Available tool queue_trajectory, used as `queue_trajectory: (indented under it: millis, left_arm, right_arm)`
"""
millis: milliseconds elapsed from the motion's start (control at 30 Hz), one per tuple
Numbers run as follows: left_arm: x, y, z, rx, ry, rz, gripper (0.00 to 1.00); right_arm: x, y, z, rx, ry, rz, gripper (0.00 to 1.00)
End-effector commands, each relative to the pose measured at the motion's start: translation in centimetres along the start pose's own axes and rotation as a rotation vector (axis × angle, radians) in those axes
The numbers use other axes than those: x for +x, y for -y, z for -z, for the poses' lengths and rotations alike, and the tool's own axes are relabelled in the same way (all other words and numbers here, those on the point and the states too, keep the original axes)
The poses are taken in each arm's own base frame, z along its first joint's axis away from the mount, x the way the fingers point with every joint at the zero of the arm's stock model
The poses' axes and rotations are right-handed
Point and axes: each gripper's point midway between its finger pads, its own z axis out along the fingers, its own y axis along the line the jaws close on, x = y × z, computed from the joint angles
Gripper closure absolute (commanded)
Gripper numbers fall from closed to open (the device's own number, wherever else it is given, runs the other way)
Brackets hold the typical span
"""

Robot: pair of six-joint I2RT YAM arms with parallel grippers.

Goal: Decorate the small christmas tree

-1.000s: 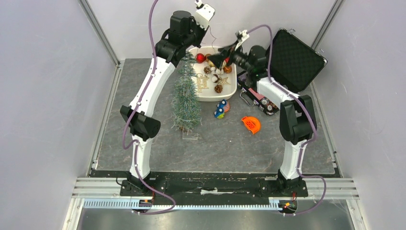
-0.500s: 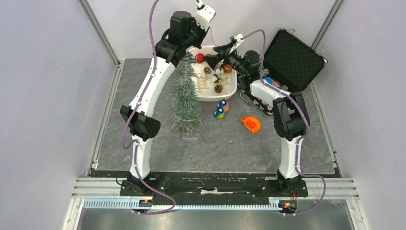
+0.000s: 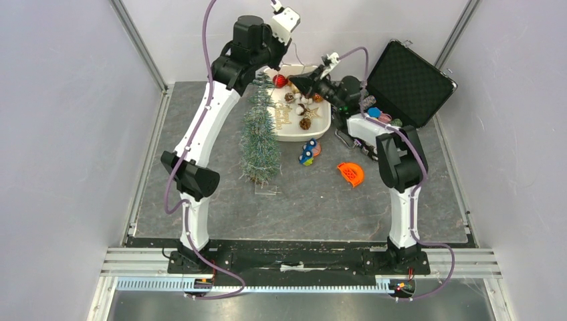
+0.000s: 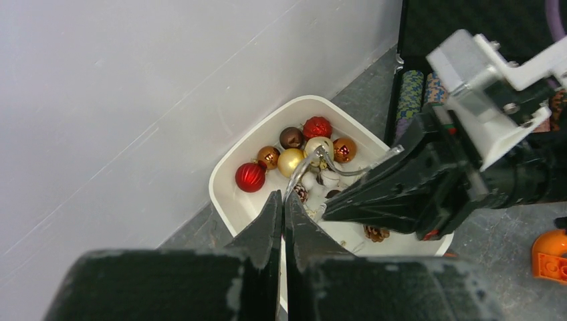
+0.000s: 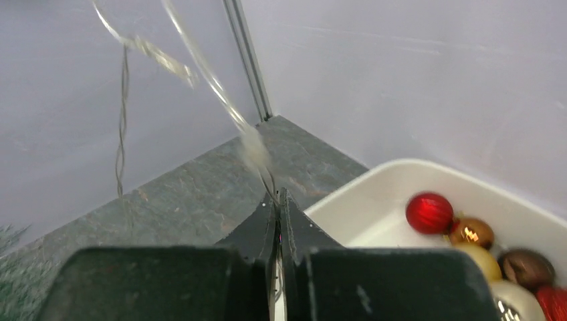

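Left tool and right tool, jaws tight on thin wire above white bin.

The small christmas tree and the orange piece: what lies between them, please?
Two small blue toys lie between the small christmas tree and the orange piece, in the top external view.

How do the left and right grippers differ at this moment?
The left gripper hangs higher, looking down on the right gripper, which reaches low over the white tub. The left points only slightly downward; the right lies nearly level. Both are shut on the thin silver wire.
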Motion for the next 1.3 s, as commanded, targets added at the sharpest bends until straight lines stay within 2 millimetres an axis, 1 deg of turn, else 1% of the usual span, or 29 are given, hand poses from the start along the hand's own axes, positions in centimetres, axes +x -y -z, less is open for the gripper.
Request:
queue_trajectory:
  millis: [0,100,133,200,233,300,333,367,400,433,500,533,567,600,733,900,933,1033,1100,1167,1200,1233,1267]
  left_arm:
    - [-2.9,0.0,3.6,0.021,0.062,0.026,0.98]
    - [-2.7,1.9,4.1,0.097,0.05,0.006,0.98]
    - [-2.6,2.4,4.2,0.112,0.044,-0.004,0.98]
    - [-2.3,3.3,4.5,0.139,0.032,-0.024,0.98]
    - [-2.1,3.8,4.7,0.158,0.026,-0.032,0.98]
    - [-1.9,4.9,5.3,0.208,0.013,-0.026,0.98]
    - [-1.9,5.7,5.7,0.244,0.01,-0.027,0.98]
    - [-1.6,6.7,6.2,0.291,-0.001,-0.036,0.93]
    - [-1.4,7.6,6.7,0.325,-0.012,-0.055,0.77]
    - [-1.0,8.5,7.2,0.359,-0.031,-0.082,0.58]
    - [-0.4,9.9,8.3,0.406,-0.055,-0.123,0.33]
    - [-0.4,10.4,9.2,0.431,-0.059,-0.13,0.25]
    - [-0.5,10.9,9.9,0.46,-0.053,-0.132,0.22]
    - [-0.8,11.4,11.0,0.497,-0.042,-0.136,0.21]
    - [-2.6,13.0,15.4,0.601,0.026,-0.139,0.2]
    - [-4.6,13.1,19.5,0.602,0.078,-0.095,0.18]
    - [-5.1,13.2,20.5,0.606,0.095,-0.09,0.18]
    - [-6.1,13.3,22.8,0.609,0.127,-0.066,0.17]
    - [-6.7,13.4,23.9,0.609,0.137,-0.035,0.17]
    - [-6.9,13.8,24.9,0.619,0.139,0.001,0.17]
    - [-7.1,13.9,25.4,0.621,0.142,0.011,0.17]
    - [-7.2,14.0,26.0,0.623,0.146,0.018,0.17]
    - [-7.3,14.0,26.5,0.619,0.15,0.022,0.17]
  right_arm:
    - [-5.9,1.5,5.5,0.081,0.125,0.027,1.0]
    - [-7.8,3.0,11.3,0.172,0.14,0.018,1.0]
    - [-8.2,2.9,13.0,0.189,0.132,0.026,1.0]
    - [-9.1,1.7,15.8,0.195,0.11,0.089,1.0]
    - [-9.7,0.6,16.8,0.184,0.098,0.132,1.0]
    - [-10.2,-1.1,18.1,0.179,0.041,0.222,1.0]
    - [-11.1,-2.1,18.6,0.176,0.032,0.257,1.0]
    - [-11.4,-2.7,19.3,0.189,0.012,0.284,1.0]
    - [-12.5,-3.4,19.9,0.208,0.011,0.325,1.0]
    - [-13.1,-3.7,20.6,0.237,0.001,0.361,1.0]
    - [-15.3,-4.6,21.9,0.29,0.002,0.437,1.0]
    - [-16.3,-5.3,22.5,0.303,0.004,0.469,1.0]
    - [-17.4,-6.2,22.8,0.3,0.008,0.503,1.0]
    - [-18.0,-6.7,23.1,0.3,0.001,0.526,1.0]
    - [-21.9,-9.7,24.1,0.29,0.041,0.609,1.0]
    - [-26.3,-15.7,24.6,0.164,0.137,0.687,1.0]
    - [-27.1,-16.7,24.7,0.142,0.155,0.701,1.0]
    - [-29.0,-19.5,24.5,0.068,0.216,0.693,1.0]
    - [-29.8,-21.2,23.8,0.0,0.254,0.656,1.0]
    - [-30.0,-22.7,22.2,-0.06,0.258,0.636,1.0]
    - [-30.2,-23.6,21.0,-0.08,0.251,0.647,1.0]
    - [-29.7,-23.7,19.9,-0.074,0.212,0.643,1.0]
    - [-29.7,-24.5,18.6,-0.094,0.195,0.655,1.0]
